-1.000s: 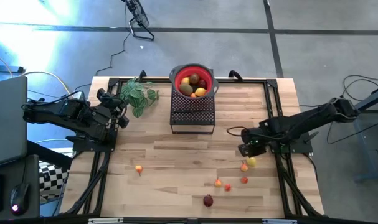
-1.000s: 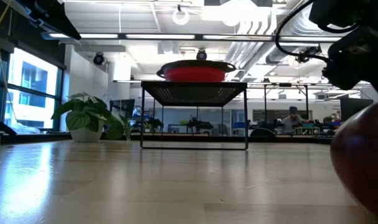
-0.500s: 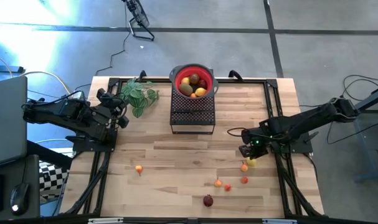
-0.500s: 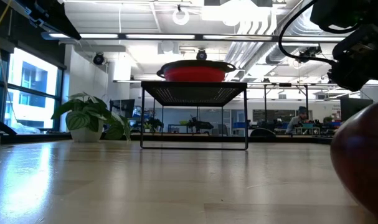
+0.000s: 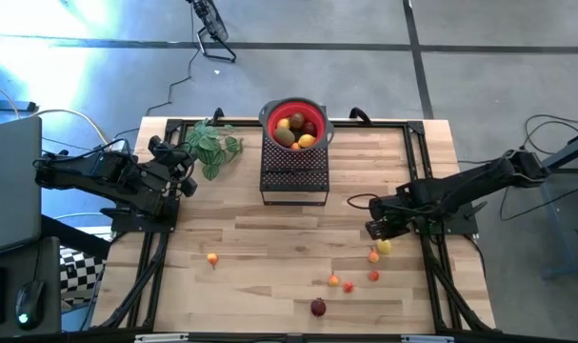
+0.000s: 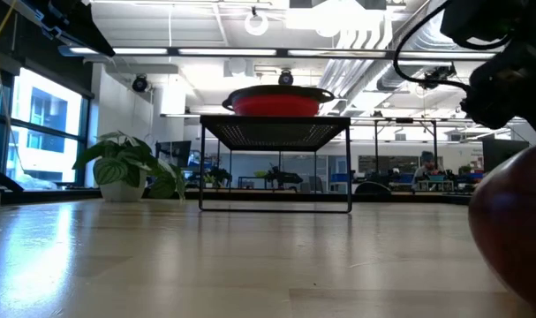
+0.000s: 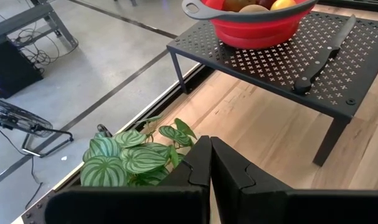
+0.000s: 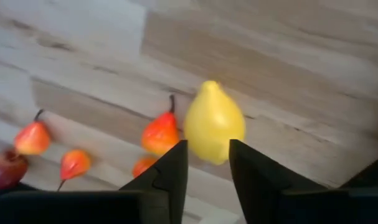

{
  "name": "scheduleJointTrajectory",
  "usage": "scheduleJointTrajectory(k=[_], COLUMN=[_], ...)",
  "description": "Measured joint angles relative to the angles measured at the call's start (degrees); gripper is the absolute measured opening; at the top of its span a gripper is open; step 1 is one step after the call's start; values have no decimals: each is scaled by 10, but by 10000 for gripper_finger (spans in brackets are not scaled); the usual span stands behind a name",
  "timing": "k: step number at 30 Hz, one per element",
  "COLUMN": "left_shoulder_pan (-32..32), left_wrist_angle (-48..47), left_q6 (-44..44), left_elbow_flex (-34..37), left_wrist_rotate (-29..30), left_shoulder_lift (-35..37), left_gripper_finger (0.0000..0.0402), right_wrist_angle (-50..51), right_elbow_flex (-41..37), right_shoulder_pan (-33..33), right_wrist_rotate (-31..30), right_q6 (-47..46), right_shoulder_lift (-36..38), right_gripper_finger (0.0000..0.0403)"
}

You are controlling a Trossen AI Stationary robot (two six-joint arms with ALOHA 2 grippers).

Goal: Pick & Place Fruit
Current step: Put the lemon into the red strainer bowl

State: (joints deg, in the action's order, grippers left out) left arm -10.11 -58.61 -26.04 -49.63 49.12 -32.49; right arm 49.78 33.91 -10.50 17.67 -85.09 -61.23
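Right wrist view shows the right pincer (image 8: 206,163) with fingers apart straddling the yellow lemon (image 8: 213,121) on the surface (image 8: 288,74), seemingly lined up to grasp it.

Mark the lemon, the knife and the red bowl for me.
lemon (image 8: 214,122), right wrist view, middle of its yellow body
knife (image 7: 323,58), left wrist view, where black handle meets blade, on the rack
red bowl (image 5: 314,117), high view, bare inner wall at the right
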Motion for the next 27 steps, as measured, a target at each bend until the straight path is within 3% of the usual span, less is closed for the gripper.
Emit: scheduleJointTrajectory(k=[12, 16, 27], left_shoulder_pan=[0, 0, 0], left_wrist_angle=[0, 0, 0], left_q6=[-1, -1, 0], left_elbow_flex=[0, 0, 0], left_wrist_rotate=[-10, -10, -11], left_shoulder_lift=[0, 0, 0], left_gripper_finger=[0, 0, 0], right_wrist_angle=[6, 0, -43], right_elbow_flex=[0, 0, 0], right_shoulder_pan=[-29, -45, -61], right_wrist_rotate=[-13, -13, -35], right_q6=[-4, -6, -13], right_shoulder_lift=[-50, -75, -127], right_gripper_finger=[267, 279, 264])
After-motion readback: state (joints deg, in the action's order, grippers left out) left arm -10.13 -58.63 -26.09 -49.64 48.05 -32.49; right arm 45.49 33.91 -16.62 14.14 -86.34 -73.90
